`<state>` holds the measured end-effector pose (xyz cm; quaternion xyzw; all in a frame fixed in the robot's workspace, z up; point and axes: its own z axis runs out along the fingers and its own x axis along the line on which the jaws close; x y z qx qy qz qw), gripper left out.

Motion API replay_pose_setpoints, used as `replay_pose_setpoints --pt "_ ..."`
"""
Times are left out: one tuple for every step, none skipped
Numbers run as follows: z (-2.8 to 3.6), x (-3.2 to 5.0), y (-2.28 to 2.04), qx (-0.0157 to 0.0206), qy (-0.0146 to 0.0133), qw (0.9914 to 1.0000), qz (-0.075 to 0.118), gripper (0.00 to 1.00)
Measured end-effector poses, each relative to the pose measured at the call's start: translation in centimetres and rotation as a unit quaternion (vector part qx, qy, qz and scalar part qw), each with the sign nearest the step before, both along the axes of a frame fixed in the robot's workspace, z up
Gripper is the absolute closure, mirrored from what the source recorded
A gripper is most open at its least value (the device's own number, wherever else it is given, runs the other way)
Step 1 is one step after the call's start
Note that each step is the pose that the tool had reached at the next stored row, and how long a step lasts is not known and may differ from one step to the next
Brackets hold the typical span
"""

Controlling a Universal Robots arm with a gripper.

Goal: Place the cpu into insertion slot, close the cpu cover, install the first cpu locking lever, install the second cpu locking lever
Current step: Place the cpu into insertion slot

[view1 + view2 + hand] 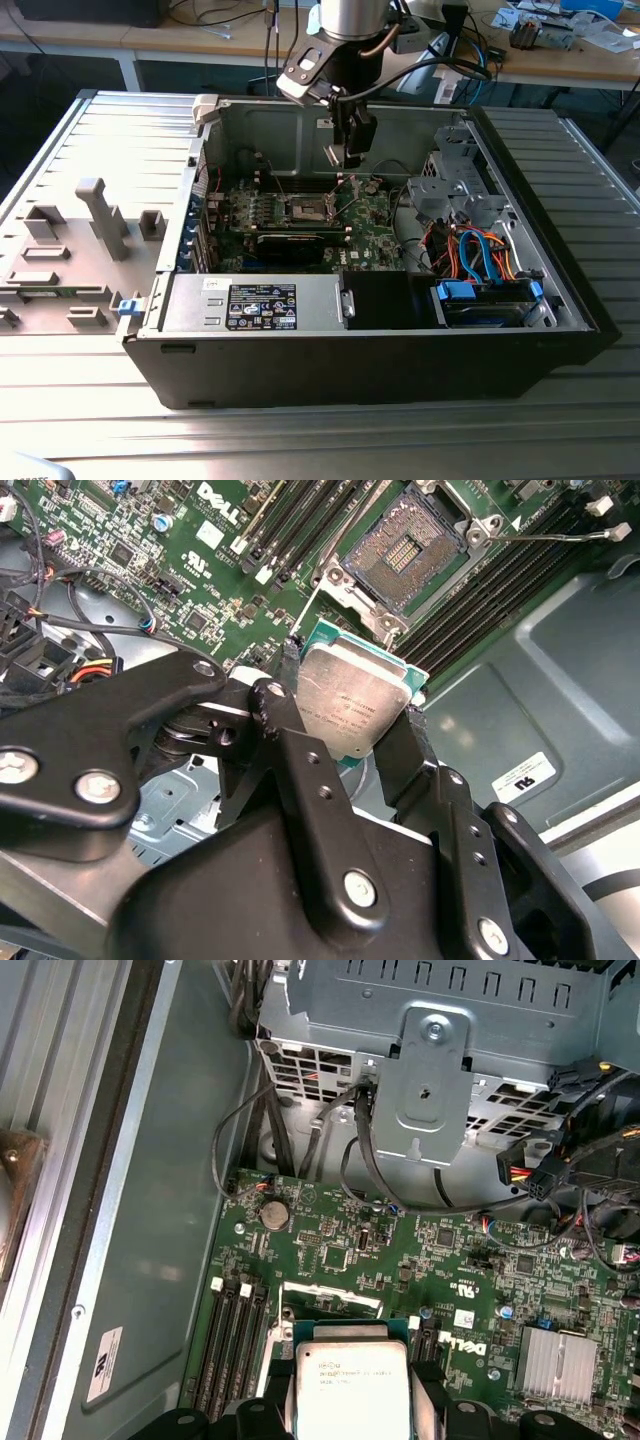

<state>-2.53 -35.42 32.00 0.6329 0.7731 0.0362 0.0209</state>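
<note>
One chip, one gripper, and they're locked together: the gripper has its black fingers clamped on opposite edges of the cpu, silvery top facing out in both wrist views. The chip hangs in the air above the green motherboard, clear of everything, inside the open case.

Now the relation that matters. The insertion slot sits open, dark pin field bare with nothing seated in it. In the second wrist view it lies out beyond the chip's leading edge, not beneath it. In the exterior view the gripper hovers high over the board, and the slot lies toward the exterior view's left of it and lower. So the chip is near the slot but offset and well above, by my reading.

Being not quite square, the cpu has a slightly longer axis. Its edges look roughly parallel to the slot's rim, though I can't judge the match finely.
</note>
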Motion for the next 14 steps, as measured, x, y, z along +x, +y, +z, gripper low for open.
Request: replay_pose_setpoints --pt "0.00 0.00 0.00 0.0000 0.0000 1.00000 0.000 0.45" --pt "-0.01 0.00 0.00 0.0000 0.0000 1.00000 -0.001 0.45" --pt "-0.01 0.00 0.00 0.0000 0.0000 1.00000 -0.001 0.45" --pt "-0.01 0.00 0.00 0.0000 0.0000 1.00000 -0.001 0.45" --pt "-0.01 0.00 0.00 0.0000 0.0000 1.00000 -0.002 0.45" --pt "-0.02 0.00 0.00 0.0000 0.0000 1.00000 -0.002 0.45" --pt "-0.02 0.00 0.00 0.0000 0.0000 1.00000 -0.002 0.45" --pt "-0.02 0.00 0.00 0.0000 0.0000 1.00000 -0.003 0.45" --pt "-0.02 0.00 0.00 0.0000 0.0000 1.00000 -0.003 0.45" --pt "-0.02 0.00 0.00 0.0000 0.0000 0.99999 -0.003 0.45" --pt "-0.03 0.00 0.00 0.0000 0.0000 0.99999 -0.004 0.45" --pt "-0.03 0.00 0.00 0.0000 0.0000 0.99999 -0.004 0.45" --pt "-0.03 0.00 0.00 0.0000 0.0000 0.99999 -0.005 0.45" --pt "-0.04 0.00 0.00 0.0000 0.0000 0.99999 -0.005 0.45"
